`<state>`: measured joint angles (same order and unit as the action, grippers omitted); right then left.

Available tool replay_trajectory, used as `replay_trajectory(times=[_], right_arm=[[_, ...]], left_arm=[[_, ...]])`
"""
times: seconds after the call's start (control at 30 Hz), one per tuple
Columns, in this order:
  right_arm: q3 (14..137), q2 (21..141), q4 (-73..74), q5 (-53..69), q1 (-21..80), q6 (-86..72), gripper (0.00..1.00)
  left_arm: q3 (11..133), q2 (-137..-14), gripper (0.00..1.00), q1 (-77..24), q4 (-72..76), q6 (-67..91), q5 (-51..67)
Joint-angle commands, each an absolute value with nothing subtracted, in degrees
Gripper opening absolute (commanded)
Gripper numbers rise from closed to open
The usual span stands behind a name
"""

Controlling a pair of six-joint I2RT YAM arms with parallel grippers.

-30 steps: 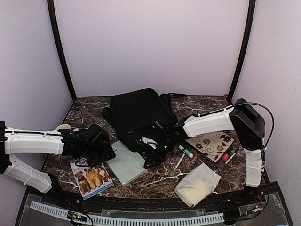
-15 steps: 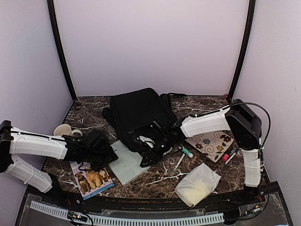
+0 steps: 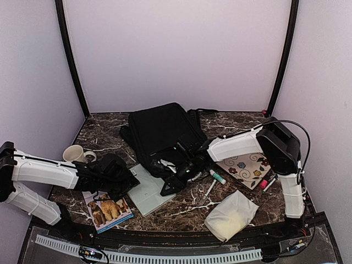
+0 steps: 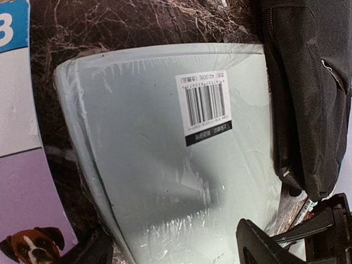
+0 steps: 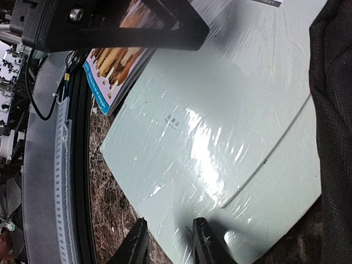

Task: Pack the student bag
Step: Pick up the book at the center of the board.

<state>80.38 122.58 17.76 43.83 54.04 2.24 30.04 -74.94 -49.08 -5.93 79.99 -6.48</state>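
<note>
Jaws of left gripper [image 4: 176, 250] wide, right gripper [image 5: 168, 242] narrowly parted, both empty over wrapped pale book [image 3: 147, 190] against student bag [image 3: 162, 129] mid-table [image 3: 181, 212]; book pick-up in hand, next likely needs an edge grasp.

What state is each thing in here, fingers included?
student bag: lying flat; zippers unclear.
wrapped book: flat, barcode up.
dog book: flat, cover up.
mug: upright.
left gripper: fingers wide open over wrapped book.
right gripper: fingers slightly apart, empty.
</note>
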Motion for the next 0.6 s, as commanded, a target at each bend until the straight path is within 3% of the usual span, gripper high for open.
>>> replay_trajectory(times=[0.0,0.17,0.27,0.57], right_arm=[[80.56,127.16,23.14,42.18,54.84,2.10,0.29],[82.64,126.84,26.74,41.50,54.93,2.56,0.29],[82.70,122.68,28.40,35.97,54.85,2.89,0.35],[79.07,114.63,26.91,26.84,54.66,1.96,0.40]], left_arm=[[29.11,-72.45,0.79,-50.18,2.21,76.97,-6.87],[32.48,-68.20,0.78,-51.67,-0.92,74.52,-12.16],[32.85,-67.18,0.78,-51.68,-6.02,77.42,-14.24],[27.18,-66.87,0.78,-51.61,-7.68,86.26,-12.09]])
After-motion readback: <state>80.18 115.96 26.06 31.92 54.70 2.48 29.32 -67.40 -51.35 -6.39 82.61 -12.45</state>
